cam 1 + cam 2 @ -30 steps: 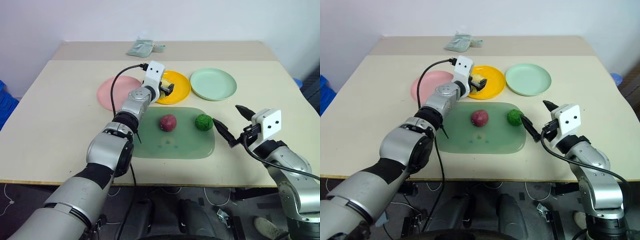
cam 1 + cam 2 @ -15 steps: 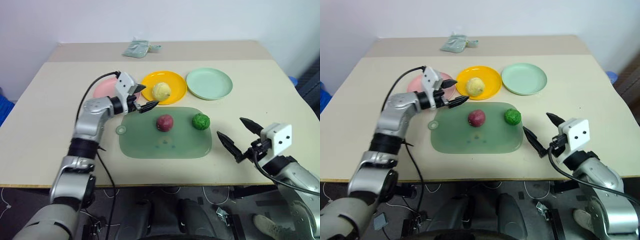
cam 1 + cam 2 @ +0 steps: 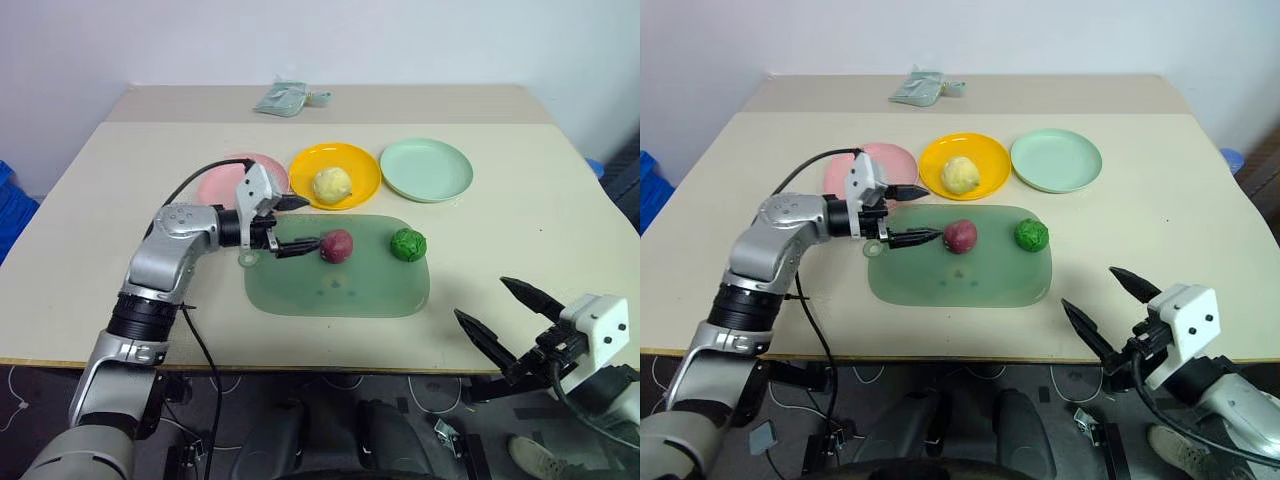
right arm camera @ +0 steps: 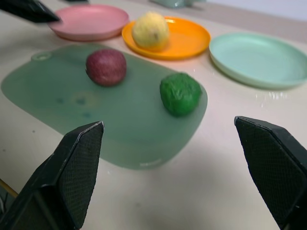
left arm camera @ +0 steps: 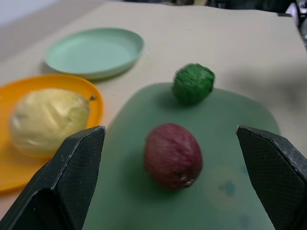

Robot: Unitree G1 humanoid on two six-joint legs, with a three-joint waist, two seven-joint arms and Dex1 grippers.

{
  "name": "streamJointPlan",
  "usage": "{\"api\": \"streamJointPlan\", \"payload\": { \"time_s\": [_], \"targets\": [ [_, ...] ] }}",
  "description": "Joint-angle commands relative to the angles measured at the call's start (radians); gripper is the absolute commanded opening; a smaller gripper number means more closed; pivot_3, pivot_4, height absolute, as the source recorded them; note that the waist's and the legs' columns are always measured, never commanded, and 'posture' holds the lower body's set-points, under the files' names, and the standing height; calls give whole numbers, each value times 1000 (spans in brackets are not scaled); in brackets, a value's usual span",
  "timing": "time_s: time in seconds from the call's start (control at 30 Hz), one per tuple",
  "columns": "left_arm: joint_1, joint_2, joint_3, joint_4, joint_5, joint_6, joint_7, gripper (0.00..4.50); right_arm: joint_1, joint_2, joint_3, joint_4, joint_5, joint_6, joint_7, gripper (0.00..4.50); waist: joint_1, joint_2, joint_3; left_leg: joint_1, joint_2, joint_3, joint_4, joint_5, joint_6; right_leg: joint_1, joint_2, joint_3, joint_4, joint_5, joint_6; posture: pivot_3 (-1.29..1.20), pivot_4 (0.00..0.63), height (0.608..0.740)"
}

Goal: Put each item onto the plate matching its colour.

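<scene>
Left end effector [image 3: 287, 227] is held wide open, the red fruit [image 3: 337, 245] just ahead between its fingers; closing on it, then carrying to the pink plate [image 3: 222, 183], is judged next.

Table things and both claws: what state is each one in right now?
Yellow pear: on the yellow plate.
Red fruit: on the green mat.
Green ball: on the mat.
Pink plate: empty.
Mint plate: empty.
Left claw: open, empty, pointing at the red fruit.
Right claw: open, empty.
</scene>
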Motion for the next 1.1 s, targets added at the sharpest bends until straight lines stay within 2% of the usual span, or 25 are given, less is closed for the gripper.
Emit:
{"api": "streamJointPlan", "payload": {
  "time_s": [0.03,0.23,0.37,0.47,0.57,0.6,0.73,0.87,1.1],
  "targets": [
    [-32,-17,-33,44,25,-43,-13,4470,-5,-15,-7,-59,6,-15,-3,4500,0,0,0,0,0,0,0,0,0,0,0,0,0,0,0,0,150,740],
    [-76,-93,-83,219,99,-156,10,4470,-75,-51,6,-88,20,43,-57,4500,1,0,0,0,0,0,0,0,0,0,0,0,-1,0,0,0,150,740],
    [-83,-121,-72,253,107,-176,22,4470,-89,-59,-6,-105,29,73,-83,4500,1,-1,0,-1,0,0,-1,0,0,0,0,0,-2,0,0,0,150,740],
    [-79,-125,-68,265,109,-184,18,3604,-94,-61,-9,-112,31,85,-97,4500,1,-1,0,-1,0,0,-1,0,0,0,0,0,-2,0,0,0,150,740],
    [-76,-126,-71,275,125,-188,33,2168,-105,-61,-7,-117,37,96,-111,4500,1,-1,0,-1,0,0,0,0,0,0,0,0,-2,0,0,0,150,740],
    [-76,-130,-70,275,125,-187,38,1825,-109,-62,-7,-117,38,99,-114,4500,1,-1,0,-1,0,0,0,0,0,0,0,0,-2,0,0,0,150,740],
    [-80,-140,-57,270,122,-176,62,1825,-124,-66,-3,-112,37,107,-119,4500,1,-1,0,-1,0,0,0,0,1,0,0,0,-2,0,0,0,150,740],
    [-90,-142,25,251,73,-130,136,1825,-142,-70,5,-103,34,109,-121,4500,0,-1,0,-1,0,0,0,0,1,0,0,0,-2,0,0,0,150,740],
    [-128,-125,272,344,33,-40,492,1825,-171,-71,35,-60,12,91,-104,4500,0,-1,0,-1,0,0,0,0,1,0,0,-1,-2,0,0,0,150,740]
  ]
}}
